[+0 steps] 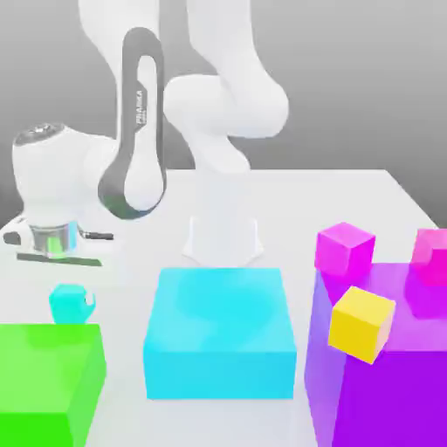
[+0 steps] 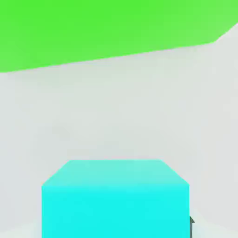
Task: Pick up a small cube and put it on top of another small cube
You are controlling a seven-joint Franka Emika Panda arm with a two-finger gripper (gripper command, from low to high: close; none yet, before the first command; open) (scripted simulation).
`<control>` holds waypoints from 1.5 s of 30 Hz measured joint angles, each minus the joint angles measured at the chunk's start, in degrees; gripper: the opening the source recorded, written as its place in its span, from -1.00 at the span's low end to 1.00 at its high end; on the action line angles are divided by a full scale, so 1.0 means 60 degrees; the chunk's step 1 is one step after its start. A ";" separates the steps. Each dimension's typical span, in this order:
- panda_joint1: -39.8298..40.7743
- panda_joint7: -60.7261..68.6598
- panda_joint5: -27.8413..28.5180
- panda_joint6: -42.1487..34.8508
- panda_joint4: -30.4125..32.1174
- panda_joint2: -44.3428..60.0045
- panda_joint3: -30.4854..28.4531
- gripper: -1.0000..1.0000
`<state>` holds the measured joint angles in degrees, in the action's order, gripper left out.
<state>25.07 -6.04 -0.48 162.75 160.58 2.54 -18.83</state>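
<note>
While the arm is bending low toward the exterior view's left, the small cyan cube (image 1: 70,302) is sitting on the white worktop (image 1: 349,196), just behind the big green block (image 1: 48,380) and left of the large flat cyan block (image 1: 218,340). It's a plain cube, so no long axis to speak of; in the exterior view it's sitting slightly turned, w/ one corner angled toward the camera. In the hand view the cube (image 2: 116,200) is facing the camera squarely, top face and front face both showing, edges crisp, surface smooth and matte, no markings. Color is flat bright cyan, top a bit paler than the front.

The pincer's hand section (image 1: 52,237) is hanging above and a little left of the cube; can't tell whether the fingers are apart or together.

The purplish-magenta cube (image 1: 346,248) is resting at the back edge of the big purple block (image 1: 393,384), well apart from the cyan one. A small yellow cube (image 1: 361,324) is sitting on that block's near corner, and a hot-pink cube (image 1: 431,256) is at the right edge. All blocks are looking smooth, flat-shaded, sharp-edged.
</note>
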 joint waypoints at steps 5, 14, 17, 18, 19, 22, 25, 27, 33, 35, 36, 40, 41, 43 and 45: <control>0.0171 0.1608 0.1730 -0.0508 -0.0813 0.0463 -0.0178 -1.00; -0.0159 0.4396 0.4758 -0.1731 -0.2889 0.1449 -0.0288 -1.00; -0.0481 0.5086 0.5821 -0.2245 -0.3728 0.1715 -0.0320 -1.00; -0.0610 0.5100 0.6065 -0.2445 -0.3970 0.1730 -0.0254 -1.00; -0.0812 0.4835 0.6072 -0.2667 -0.4115 0.1646 -0.0146 -1.00; -0.1477 0.3586 0.5729 -0.3353 -0.4402 0.1242 0.0318 -1.00; -0.2202 0.2176 0.5208 -0.4021 -0.4622 0.0794 0.0846 -1.00; -0.2805 0.1231 0.4829 -0.4449 -0.4759 0.0501 0.1225 -1.00; -0.4552 -0.1563 0.3585 -0.5658 -0.5151 -0.0342 0.2114 -1.00; -0.5162 -0.2488 0.3158 -0.6033 -0.5273 -0.0613 0.2358 -1.00; -0.5446 -0.2947 0.2937 -0.6227 -0.5337 -0.0745 0.2504 -1.00; -0.6522 -0.4799 0.2053 -0.6941 -0.5574 -0.1262 0.3098 -1.00; -0.6758 -0.5258 0.1826 -0.7113 -0.5632 -0.1388 0.3260 -1.00; -0.7165 -0.6170 0.1362 -0.7448 -0.5745 -0.1637 0.3619 -1.00; -0.7529 -0.7069 0.0883 -0.7776 -0.5858 -0.1882 0.4034 -1.00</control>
<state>-20.11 -48.45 4.82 116.09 125.43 -8.76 5.37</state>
